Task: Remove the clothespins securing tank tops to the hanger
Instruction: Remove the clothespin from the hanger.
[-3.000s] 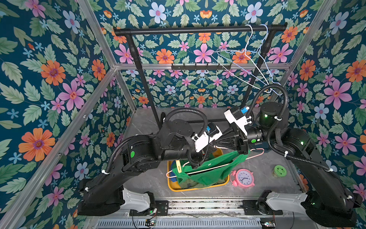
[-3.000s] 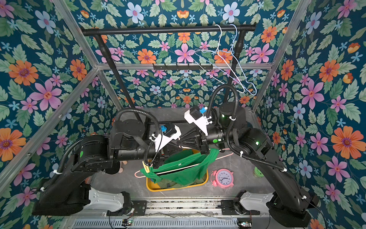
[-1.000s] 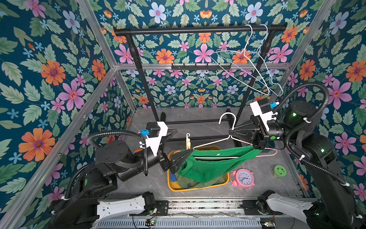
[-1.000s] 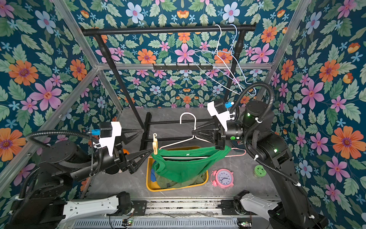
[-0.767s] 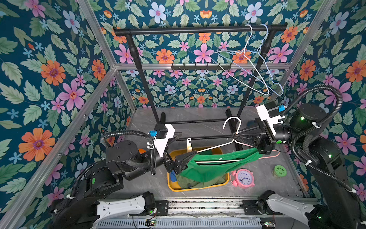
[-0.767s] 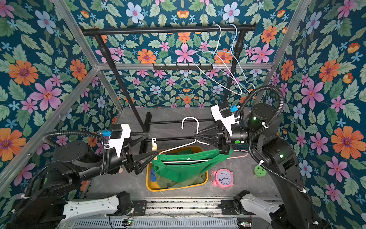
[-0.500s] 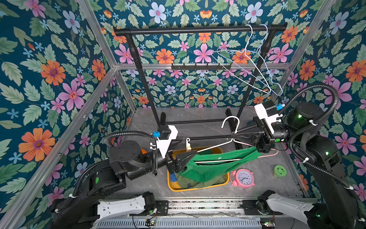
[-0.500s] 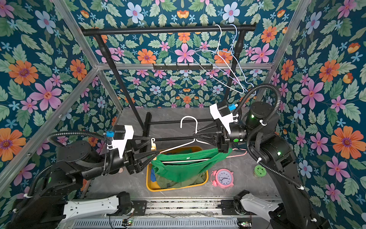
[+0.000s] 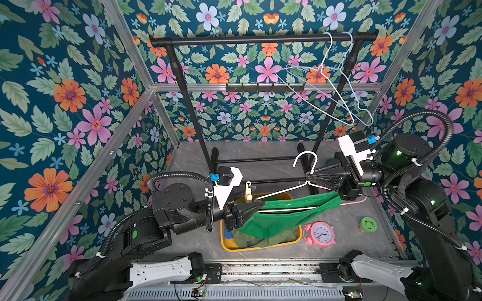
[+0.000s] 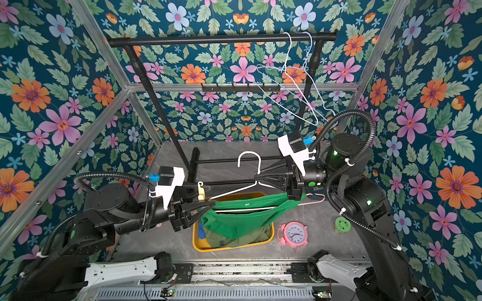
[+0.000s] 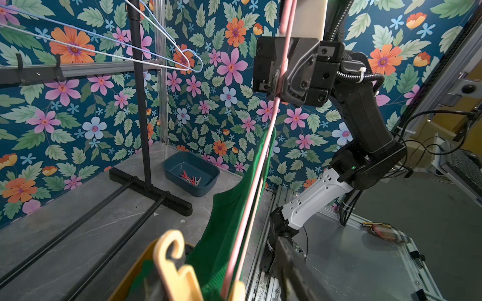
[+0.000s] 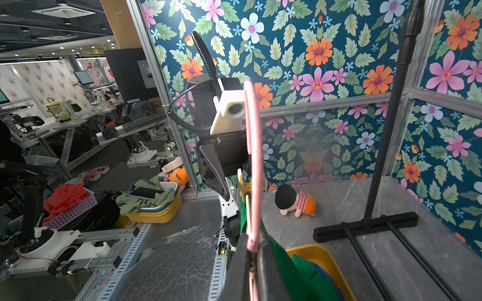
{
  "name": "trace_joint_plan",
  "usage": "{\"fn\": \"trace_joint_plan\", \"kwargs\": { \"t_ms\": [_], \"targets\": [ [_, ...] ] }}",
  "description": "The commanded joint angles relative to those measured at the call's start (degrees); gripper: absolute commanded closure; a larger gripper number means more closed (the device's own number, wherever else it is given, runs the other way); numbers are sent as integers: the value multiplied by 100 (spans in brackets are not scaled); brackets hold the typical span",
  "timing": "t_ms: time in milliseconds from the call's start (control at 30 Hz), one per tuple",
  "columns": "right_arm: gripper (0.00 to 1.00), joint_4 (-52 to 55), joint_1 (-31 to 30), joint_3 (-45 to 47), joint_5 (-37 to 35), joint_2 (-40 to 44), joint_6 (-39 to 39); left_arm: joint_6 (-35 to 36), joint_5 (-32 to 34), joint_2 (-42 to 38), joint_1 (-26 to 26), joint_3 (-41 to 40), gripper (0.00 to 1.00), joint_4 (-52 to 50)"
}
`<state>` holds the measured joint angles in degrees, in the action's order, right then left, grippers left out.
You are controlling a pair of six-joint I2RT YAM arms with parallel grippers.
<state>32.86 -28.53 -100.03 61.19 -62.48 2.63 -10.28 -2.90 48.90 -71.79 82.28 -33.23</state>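
Right gripper — clamped tight on the hanger neck, below the hook. Left gripper — at the hanger's other end, jaws either side of the peach clothespin clipped there by the green tank top; whether they pinch it, cannot tell. Top droops over yellow bin.

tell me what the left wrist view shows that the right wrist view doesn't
Only left wrist: the dark blue plastic tray holding loose clothespins, and white and pale blue wire hangers. Only right wrist: the plush doll in a striped orange outfit. Both: the bright green knit tank top, pink wire hanger, yellow plastic clothespin, yellow plastic bin.
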Motion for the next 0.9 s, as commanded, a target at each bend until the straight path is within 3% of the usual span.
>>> {"fn": "trace_joint_plan", "kwargs": {
  "t_ms": [0, 267, 600, 700, 867],
  "targets": [
    [100, -231, -3, -66, -27, -1, -93, -17, -49, -45, -1, 11, 45, 24],
    [100, -85, -1, -92, -133, -42, -189, -26, 79, -265, -2, -17, 57, 113],
    [100, -87, 3, -154, -93, -49, -149, -20, -27, -145, -2, -51, 62, 63],
    [100, -87, -3, -157, -97, -53, -149, -8, -86, -110, -2, -20, 71, 24],
    [100, -77, 4, -157, -133, -63, -169, -26, -106, -144, -2, 15, 72, 10]
  ]
}}
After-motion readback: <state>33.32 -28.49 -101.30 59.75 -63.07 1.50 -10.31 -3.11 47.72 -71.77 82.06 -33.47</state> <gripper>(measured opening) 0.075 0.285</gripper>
